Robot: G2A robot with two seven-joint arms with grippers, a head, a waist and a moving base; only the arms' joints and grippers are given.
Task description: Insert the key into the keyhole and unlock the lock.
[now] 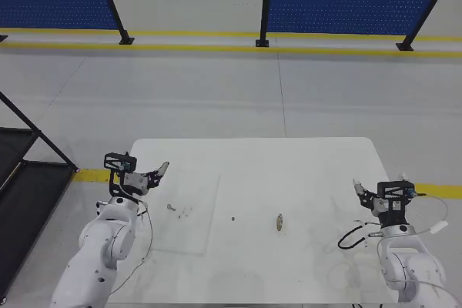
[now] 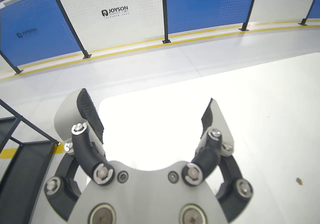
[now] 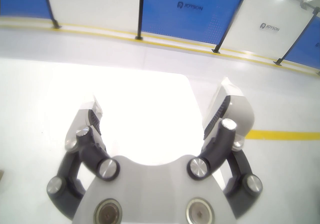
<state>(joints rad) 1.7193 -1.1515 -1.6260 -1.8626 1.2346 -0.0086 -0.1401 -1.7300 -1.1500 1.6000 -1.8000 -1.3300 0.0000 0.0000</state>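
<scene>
Both agape: L claw [image 2: 147, 95], R claw [image 3: 160, 90]; lock [image 1: 279, 223] long axis near-far.

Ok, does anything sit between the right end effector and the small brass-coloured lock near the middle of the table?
Nothing visible does: the stretch of table from the right end effector to the lock shows no object. A black cable loops beside that arm, nearer the robot and off that line.

The white and blue fence panels [image 2: 112, 35] bear a dark printed logo with a wordmark.
</scene>
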